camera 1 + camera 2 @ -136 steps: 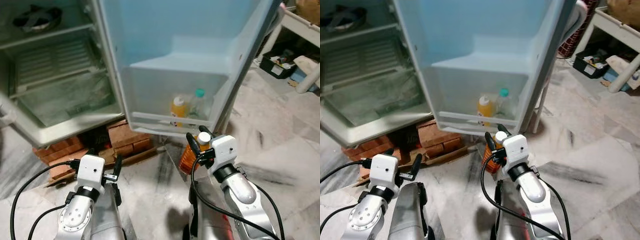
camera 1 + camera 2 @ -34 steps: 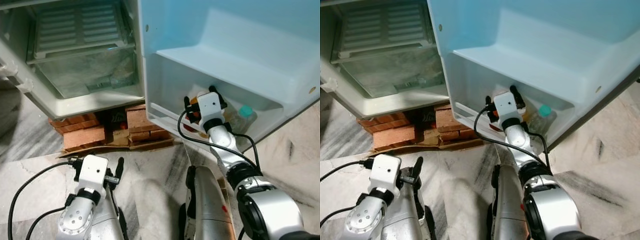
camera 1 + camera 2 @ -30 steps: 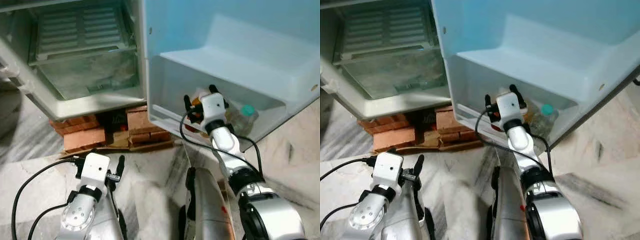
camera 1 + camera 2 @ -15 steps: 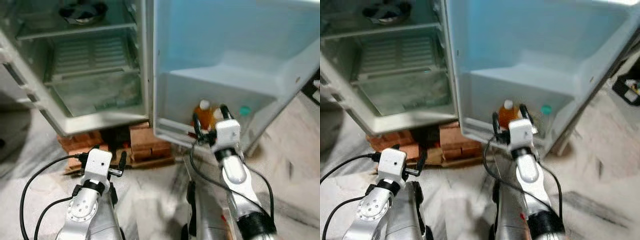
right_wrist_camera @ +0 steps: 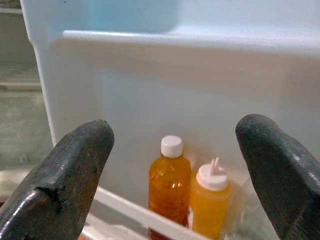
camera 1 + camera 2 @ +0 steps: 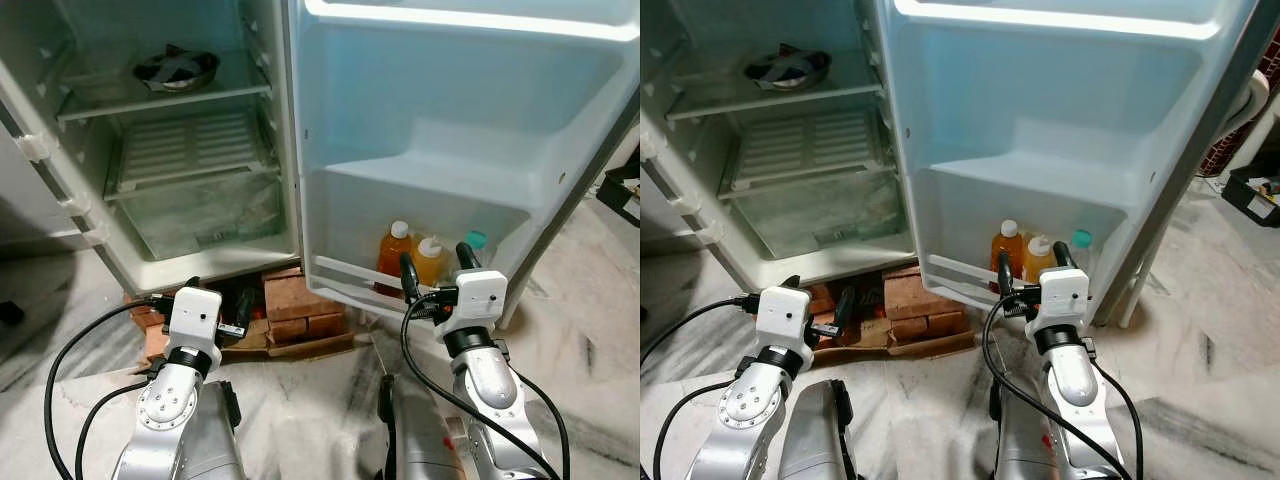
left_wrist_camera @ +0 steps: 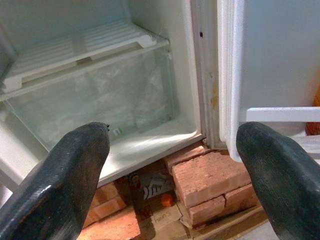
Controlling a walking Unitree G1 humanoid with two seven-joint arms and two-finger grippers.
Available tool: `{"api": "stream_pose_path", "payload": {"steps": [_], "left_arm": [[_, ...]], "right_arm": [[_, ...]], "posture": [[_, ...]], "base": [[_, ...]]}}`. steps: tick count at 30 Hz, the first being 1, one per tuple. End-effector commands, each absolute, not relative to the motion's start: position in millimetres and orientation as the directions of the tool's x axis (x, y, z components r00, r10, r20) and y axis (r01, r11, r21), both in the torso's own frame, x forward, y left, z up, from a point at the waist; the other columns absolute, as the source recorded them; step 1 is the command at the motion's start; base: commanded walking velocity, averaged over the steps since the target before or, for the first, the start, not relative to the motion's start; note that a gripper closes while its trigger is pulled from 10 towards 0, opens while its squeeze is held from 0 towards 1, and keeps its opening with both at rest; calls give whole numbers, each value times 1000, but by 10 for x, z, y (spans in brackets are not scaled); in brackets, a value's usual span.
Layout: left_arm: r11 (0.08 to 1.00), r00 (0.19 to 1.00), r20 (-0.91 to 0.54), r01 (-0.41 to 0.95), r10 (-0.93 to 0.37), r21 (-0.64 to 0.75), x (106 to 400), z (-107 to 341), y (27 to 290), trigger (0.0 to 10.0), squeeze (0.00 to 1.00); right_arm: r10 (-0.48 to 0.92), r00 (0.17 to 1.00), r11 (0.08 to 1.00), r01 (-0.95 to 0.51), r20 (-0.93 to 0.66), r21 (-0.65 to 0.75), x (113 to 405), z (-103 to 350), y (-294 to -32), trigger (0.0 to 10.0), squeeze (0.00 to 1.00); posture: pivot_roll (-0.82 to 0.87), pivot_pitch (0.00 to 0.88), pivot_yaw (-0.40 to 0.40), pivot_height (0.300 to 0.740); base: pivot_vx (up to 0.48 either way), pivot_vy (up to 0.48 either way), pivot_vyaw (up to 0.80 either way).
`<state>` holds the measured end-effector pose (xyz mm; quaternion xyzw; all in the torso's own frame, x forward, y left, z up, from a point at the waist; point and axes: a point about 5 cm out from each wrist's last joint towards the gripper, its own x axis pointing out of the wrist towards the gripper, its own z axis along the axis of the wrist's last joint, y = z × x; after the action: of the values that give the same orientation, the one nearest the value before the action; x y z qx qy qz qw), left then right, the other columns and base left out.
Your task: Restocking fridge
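Amber bottle (image 5: 170,183): stood upright in fridge door shelf (image 6: 345,276), touching yellow squeeze bottle (image 5: 210,202).
Handling: likely rigid, smooth, moderately heavy; best gripped mid-body.
Right gripper (image 6: 436,279): spread apart, empty, just before shelf.
Left gripper (image 6: 218,298): spread apart, empty, near bricks (image 6: 300,308).

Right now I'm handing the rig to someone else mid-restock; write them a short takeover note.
Right gripper: open, empty, held just outside the bottom shelf of the white fridge door.
Left gripper: open, empty, low in front of the fridge body, above the red bricks under it.
On the door shelf, upright: amber bottle with white cap, yellow squeeze bottle with white nozzle cap, clear bottle with teal cap furthest right.
Done: those three are stocked.
Left: no further stock visible; the door is open.
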<state>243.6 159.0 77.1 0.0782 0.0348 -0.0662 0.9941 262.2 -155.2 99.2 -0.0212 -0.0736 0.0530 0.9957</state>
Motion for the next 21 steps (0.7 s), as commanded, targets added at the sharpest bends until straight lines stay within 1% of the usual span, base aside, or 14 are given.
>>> {"api": "stream_pose_path", "payload": {"steps": [1,4,7,9,14,19,21], "left_arm": [[983,985,-90,157,-148,99,2432,747,1588,10000,0],[981,981,-86,181,-175,73,2428,758,1546,10000,0],[981,983,-80,171,-165,88,2439,764,1545,10000,0],[984,987,-72,153,-147,96,2446,769,1561,10000,0],[987,992,-65,117,-110,111,2427,789,1612,10000,0],[987,994,-63,95,-87,133,2404,784,1655,10000,0],[987,997,-54,69,-61,148,2396,780,1711,10000,0]], "right_arm": [[119,981,993,-114,154,-43,2603,1059,-1540,10000,0],[151,978,988,-148,145,-37,2589,1066,-1470,10000,0],[175,974,985,-171,143,-36,2589,1079,-1408,10000,0],[187,972,982,-185,143,-25,2611,1117,-1355,10000,0],[183,974,983,-185,133,1,2630,1140,-1374,10000,0],[173,978,984,-177,119,22,2631,1123,-1399,10000,0],[171,977,984,-175,125,17,2659,1145,-1421,10000,0]], "posture": [[-5,0,14,567],[-3,0,11,582],[0,0,8,592],[4,0,7,607],[9,0,-2,632],[12,0,-8,642],[2,0,2,657]], "base": [[0,0,0],[0,0,0],[0,0,0],[0,0,0],[0,0,0],[0,0,0],[0,0,0]]}}
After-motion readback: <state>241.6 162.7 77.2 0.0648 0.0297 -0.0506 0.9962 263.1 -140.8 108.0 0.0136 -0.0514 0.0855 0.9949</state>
